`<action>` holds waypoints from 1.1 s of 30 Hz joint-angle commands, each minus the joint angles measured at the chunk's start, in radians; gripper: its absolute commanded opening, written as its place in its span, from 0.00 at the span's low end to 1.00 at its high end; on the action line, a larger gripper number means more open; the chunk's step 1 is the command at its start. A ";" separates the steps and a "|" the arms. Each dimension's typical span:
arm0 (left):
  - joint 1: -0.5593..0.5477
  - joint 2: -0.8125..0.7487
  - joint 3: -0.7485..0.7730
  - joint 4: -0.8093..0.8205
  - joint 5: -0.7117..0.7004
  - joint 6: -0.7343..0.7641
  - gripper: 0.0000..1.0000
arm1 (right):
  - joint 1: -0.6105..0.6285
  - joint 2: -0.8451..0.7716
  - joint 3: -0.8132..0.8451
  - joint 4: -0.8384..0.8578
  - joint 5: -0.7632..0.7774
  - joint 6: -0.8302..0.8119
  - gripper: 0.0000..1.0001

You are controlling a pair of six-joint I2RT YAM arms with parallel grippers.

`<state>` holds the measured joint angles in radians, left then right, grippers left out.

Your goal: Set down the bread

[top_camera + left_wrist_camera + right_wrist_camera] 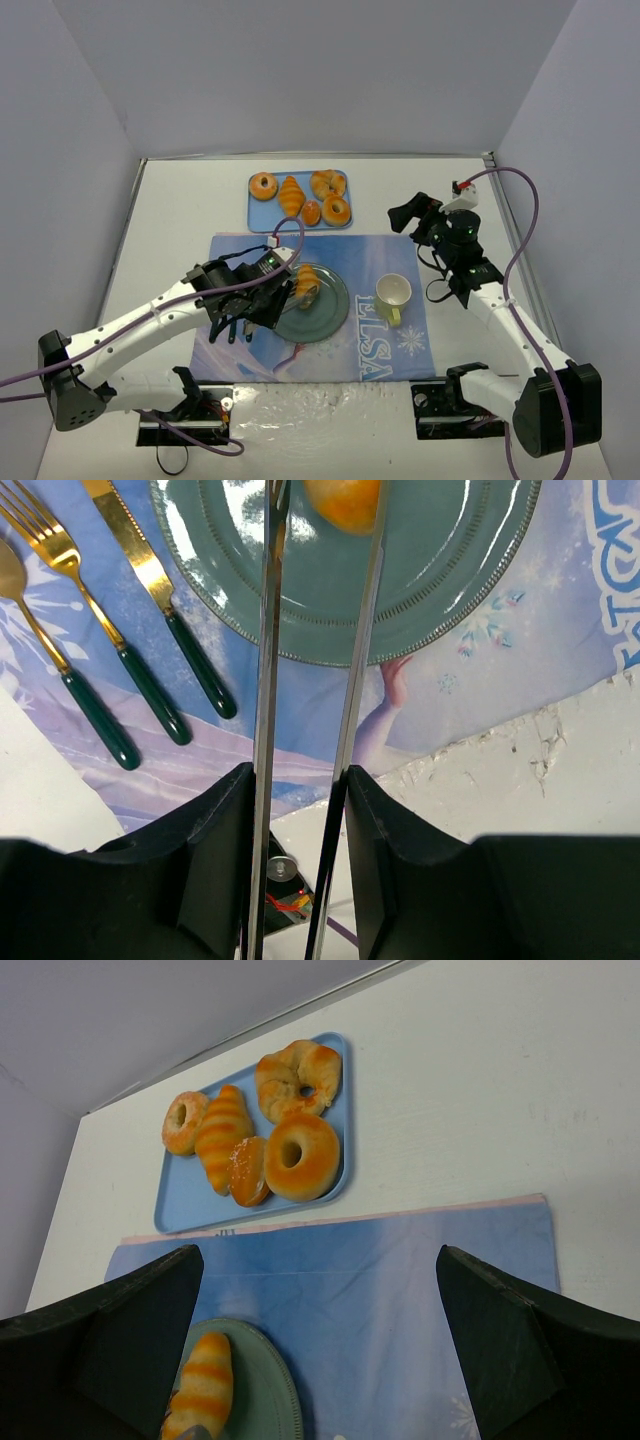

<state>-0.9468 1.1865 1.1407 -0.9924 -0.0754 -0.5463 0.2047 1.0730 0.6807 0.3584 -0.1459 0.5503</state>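
Bread, the small golden-yellow ridged croissant-shaped roll (200, 1392), lies on the back part of your round green plate (330, 310), about midway between the left and right edges of the table (180, 220). Your left end effector (322, 510) flanks it closely, but you cannot tell whether it pinches it. Your right end effector (405, 214) hangs spread wide nearer the right edge.

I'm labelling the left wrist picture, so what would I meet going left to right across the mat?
spoon → fork → knife → plate
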 commanded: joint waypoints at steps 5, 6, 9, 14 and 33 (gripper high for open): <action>-0.065 -0.030 -0.020 -0.003 -0.029 -0.086 0.00 | 0.015 0.014 0.025 0.111 0.019 0.007 1.00; -0.073 -0.028 -0.023 -0.007 -0.031 -0.089 0.00 | 0.015 0.015 0.023 0.111 0.019 0.007 1.00; -0.081 -0.024 -0.033 -0.016 -0.030 -0.094 0.02 | 0.018 0.017 0.020 0.116 0.020 0.008 1.00; -0.089 -0.035 -0.034 -0.039 -0.039 -0.098 0.16 | 0.019 0.018 0.017 0.118 0.022 0.008 1.00; -0.089 -0.077 0.007 -0.071 -0.020 -0.093 0.46 | 0.025 0.012 0.011 0.122 0.026 0.011 1.00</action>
<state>-1.0279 1.1430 1.0826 -1.0489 -0.0933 -0.6334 0.2229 1.0924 0.6807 0.3939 -0.1446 0.5535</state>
